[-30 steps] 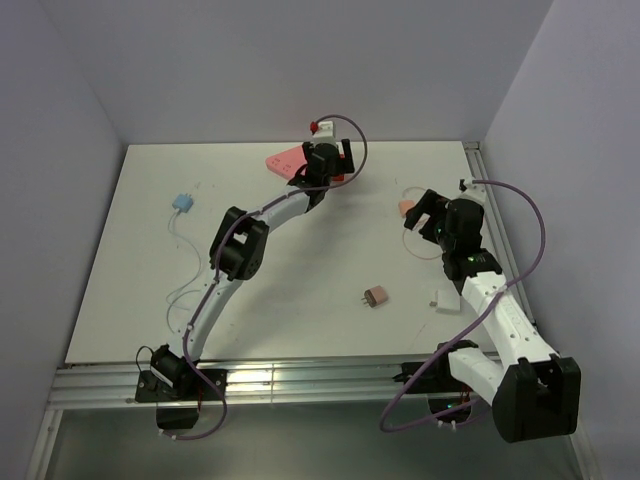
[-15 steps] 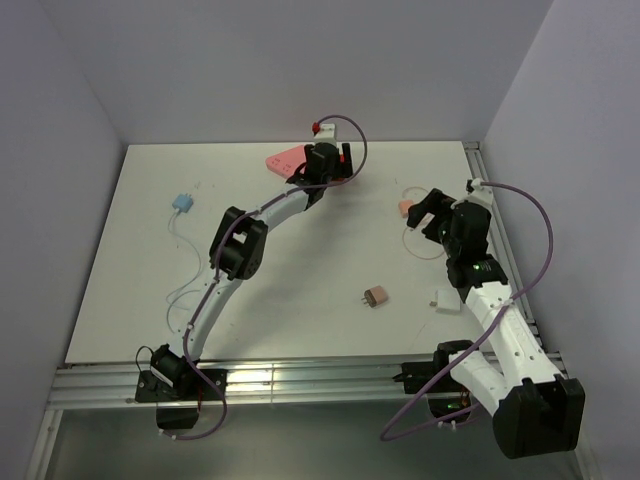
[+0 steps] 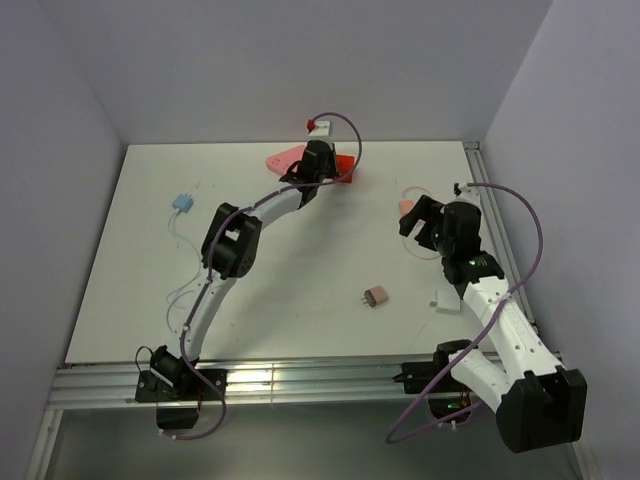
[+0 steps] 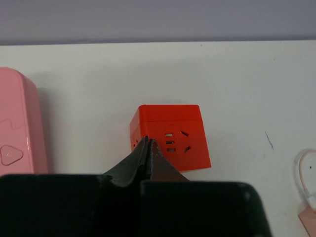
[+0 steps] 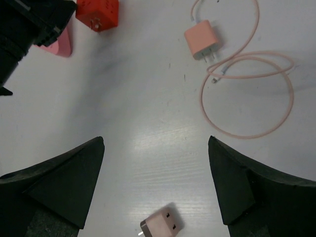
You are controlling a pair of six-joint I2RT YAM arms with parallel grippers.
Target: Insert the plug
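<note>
A red socket cube (image 4: 170,141) sits on the white table near the back edge, its slotted face up. It also shows in the top view (image 3: 344,167) and the right wrist view (image 5: 98,14). My left gripper (image 4: 148,141) is shut with nothing between its fingers, and its tips stand at the cube's near-left edge (image 3: 322,166). A pink plug (image 5: 201,40) with a looped pink cable (image 5: 247,98) lies at the right (image 3: 406,206). A small dusty-pink plug (image 5: 160,227) lies mid-table (image 3: 377,296). My right gripper (image 5: 155,143) hangs open above bare table between the two plugs (image 3: 420,220).
A pink flat device (image 4: 17,123) lies just left of the cube (image 3: 284,159). A white adapter (image 3: 445,300) lies near the right arm. A blue plug (image 3: 181,203) with a thin white cable lies at the left. Walls close in the back and both sides.
My left gripper has closed from wide open to shut and the red cube now shows beside it. The right gripper has swung slightly to the left, still open.
</note>
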